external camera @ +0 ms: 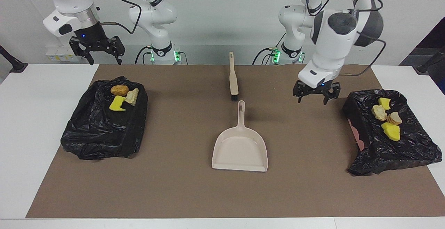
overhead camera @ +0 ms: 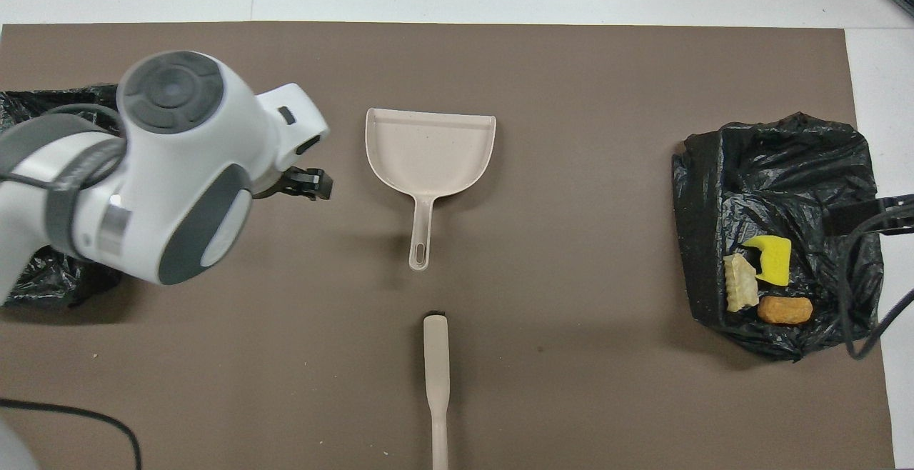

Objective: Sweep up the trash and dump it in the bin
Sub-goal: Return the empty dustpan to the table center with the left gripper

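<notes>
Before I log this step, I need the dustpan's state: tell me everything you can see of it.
The dustpan is a pale beige scoop that looks like plastic, with low raised walls, an open flat lip and a slim handle ending in a hanging slot. It is empty and lies flat on the brown mat mid-table, lip away from the robots, handle toward them and pointing at the brush, just short of it. Nothing touches it but the mat.
</notes>
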You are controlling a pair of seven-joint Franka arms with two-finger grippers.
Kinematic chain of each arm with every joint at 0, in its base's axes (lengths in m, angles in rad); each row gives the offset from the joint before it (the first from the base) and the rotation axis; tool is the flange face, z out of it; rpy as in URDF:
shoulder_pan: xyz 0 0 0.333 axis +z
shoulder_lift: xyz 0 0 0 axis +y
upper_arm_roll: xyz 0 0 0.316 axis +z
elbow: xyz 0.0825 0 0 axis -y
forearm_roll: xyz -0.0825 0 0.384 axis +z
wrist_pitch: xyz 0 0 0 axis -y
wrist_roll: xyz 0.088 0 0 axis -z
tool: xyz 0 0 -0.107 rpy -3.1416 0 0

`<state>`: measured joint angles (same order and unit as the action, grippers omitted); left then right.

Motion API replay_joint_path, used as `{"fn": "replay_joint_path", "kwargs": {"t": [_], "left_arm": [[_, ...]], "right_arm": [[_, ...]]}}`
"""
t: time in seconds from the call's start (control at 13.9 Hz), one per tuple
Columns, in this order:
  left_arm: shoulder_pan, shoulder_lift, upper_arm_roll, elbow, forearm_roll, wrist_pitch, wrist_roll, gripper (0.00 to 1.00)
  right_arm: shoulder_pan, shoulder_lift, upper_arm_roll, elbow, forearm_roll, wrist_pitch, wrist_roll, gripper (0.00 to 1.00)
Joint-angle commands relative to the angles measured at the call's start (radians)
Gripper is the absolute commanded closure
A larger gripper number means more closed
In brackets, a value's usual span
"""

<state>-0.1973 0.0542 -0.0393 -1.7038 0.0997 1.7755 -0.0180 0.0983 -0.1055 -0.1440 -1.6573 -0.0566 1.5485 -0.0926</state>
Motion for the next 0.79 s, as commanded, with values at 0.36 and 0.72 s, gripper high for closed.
{"fn": "replay_joint_path", "kwargs": {"t": [0.36, 0.72], "left_arm": [[0.044, -0.083, 0.119, 0.168, -0.086, -0.310, 0.180, 0.00], [0.067, -0.048, 0.116, 0.282, -0.084, -0.439, 0.211, 0.00]], "right_arm": [[-0.003, -0.010, 0.001, -0.006, 0.007, -0.004, -0.013, 0.00], [-0.003, -0.010, 0.001, -0.004, 0.007, -0.004, -0.013, 0.00]]}}
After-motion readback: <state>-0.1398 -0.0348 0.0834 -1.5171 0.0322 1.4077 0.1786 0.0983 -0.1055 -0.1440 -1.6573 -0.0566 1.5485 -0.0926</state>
